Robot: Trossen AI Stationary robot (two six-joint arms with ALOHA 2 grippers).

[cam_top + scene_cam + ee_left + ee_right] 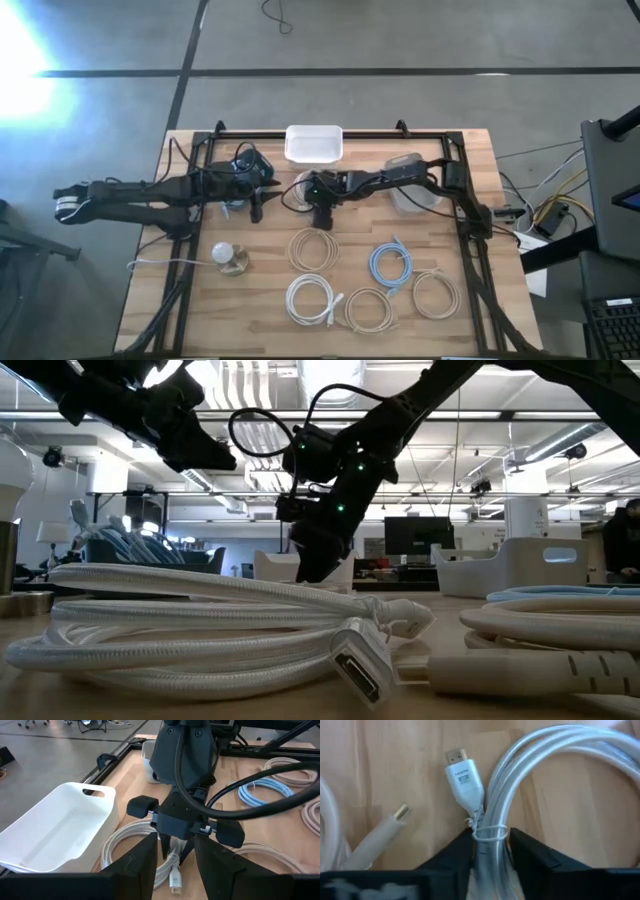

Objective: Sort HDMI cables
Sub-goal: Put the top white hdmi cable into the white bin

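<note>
- A strong white glare (20, 60) burns out the upper left corner of the high view over the grey floor; the rest of that view is evenly lit.
- The wooden table (270, 320) shows only faint, soft shadows under the coiled cables.
- In the low view, ceiling strip lights (250, 380) backlight the arms, leaving them near-silhouettes; the background room is soft.
- The nearest white cable coil (200, 630) there is sharp and bright.
- The right wrist view is slightly soft, with the white plug (464, 782) clearest and the foreground dark.
- The white bin (55, 835) in the left wrist view is bright, without harsh shadow.
</note>
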